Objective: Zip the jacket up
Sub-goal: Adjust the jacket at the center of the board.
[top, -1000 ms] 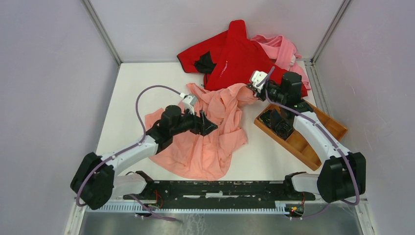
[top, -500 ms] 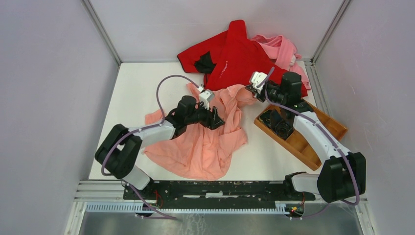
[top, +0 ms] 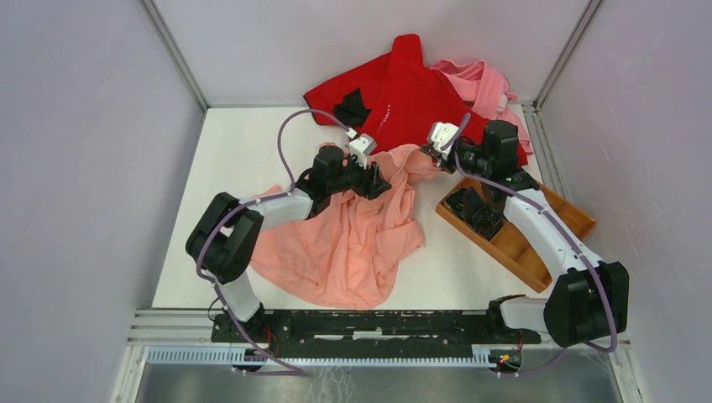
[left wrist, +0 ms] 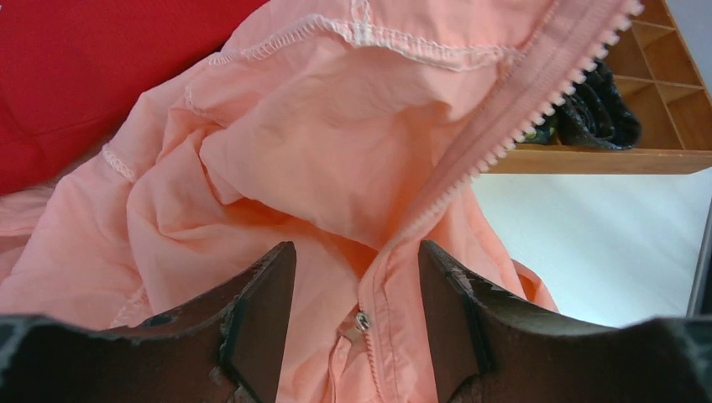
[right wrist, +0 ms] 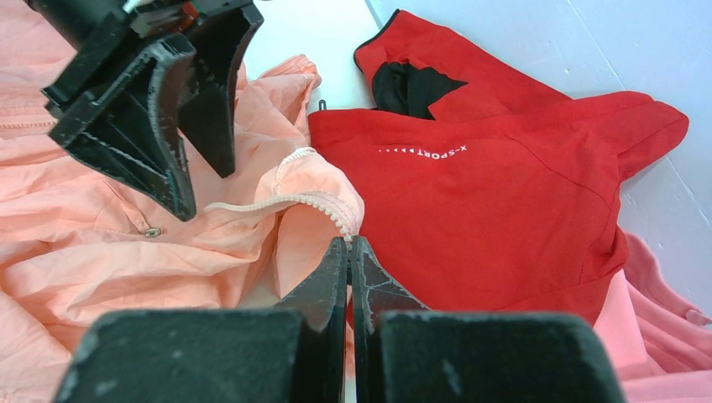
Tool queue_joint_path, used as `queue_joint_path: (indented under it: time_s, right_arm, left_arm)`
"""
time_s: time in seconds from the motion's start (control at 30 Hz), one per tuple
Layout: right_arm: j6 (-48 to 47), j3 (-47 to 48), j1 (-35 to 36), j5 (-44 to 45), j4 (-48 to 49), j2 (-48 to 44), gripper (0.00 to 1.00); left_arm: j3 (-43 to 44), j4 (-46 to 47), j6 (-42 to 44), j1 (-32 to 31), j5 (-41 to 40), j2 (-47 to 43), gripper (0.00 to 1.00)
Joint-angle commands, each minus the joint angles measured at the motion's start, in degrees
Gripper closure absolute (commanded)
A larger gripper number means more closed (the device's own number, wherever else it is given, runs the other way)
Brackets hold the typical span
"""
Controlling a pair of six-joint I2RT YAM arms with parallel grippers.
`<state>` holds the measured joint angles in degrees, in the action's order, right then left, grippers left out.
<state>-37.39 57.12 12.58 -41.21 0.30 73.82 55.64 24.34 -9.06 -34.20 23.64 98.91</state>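
Note:
The salmon-pink jacket (top: pixel 353 243) lies crumpled mid-table, its zipper open. My right gripper (top: pixel 430 152) is shut on the jacket's upper zipper edge (right wrist: pixel 336 214) and holds it lifted just in front of the red garment. My left gripper (top: pixel 375 180) hovers open over the jacket's upper part. In the left wrist view its gripper (left wrist: pixel 357 248) straddles the zipper line, and the small metal slider (left wrist: pixel 362 320) lies between the two fingers, untouched. One toothed zipper tape (left wrist: pixel 520 126) runs up and right from there. The right wrist view shows the left gripper (right wrist: pixel 208 193) close above the fabric.
A bright red garment (top: pixel 411 92) with white lettering lies at the back, with a paler pink garment (top: pixel 491 84) behind it to the right. A wooden compartment tray (top: pixel 537 243) holding black items (top: pixel 474 210) sits right of the jacket. Walls enclose the table.
My left arm has swung toward the back right across the jacket, and its jaws have narrowed somewhat. The right gripper has stayed put, still pinching the zipper edge.

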Motion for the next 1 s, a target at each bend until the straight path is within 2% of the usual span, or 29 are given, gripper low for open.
queue_joint_path:
  time_s: [0.0,0.27,0.33,0.47,0.8,0.97]
  right_arm:
    - [-0.3,2.8,-0.3,-1.6,0.6,0.3,1.0]
    - [-0.4,3.2,-0.3,-1.5,0.3,0.6,1.0]
    - [-0.5,3.2,-0.3,-1.3,0.2,0.5,1.0]
    - [-1.1,3.9,-0.3,0.8,-0.2,1.1,1.0]
    - [-5.9,9.9,-0.3,11.0,-2.5,4.3,1.0]
    - [-4.5,14.0,-0.3,12.4,-1.9,9.0,1.0]
  left_arm:
    - [4.2,2.3,1.7,0.1,2.7,3.0,0.4]
    - [6.6,4.9,-3.2,0.2,7.2,7.4,0.54]
    - [7.5,4.3,-4.1,0.2,8.2,8.1,0.64]
    - [8.3,3.4,-6.7,0.2,11.0,7.3,0.96]
    - [11.8,-3.1,-21.1,0.2,19.5,1.1,0.98]
    - [16.7,-8.7,-26.4,0.2,18.5,2.0,0.98]
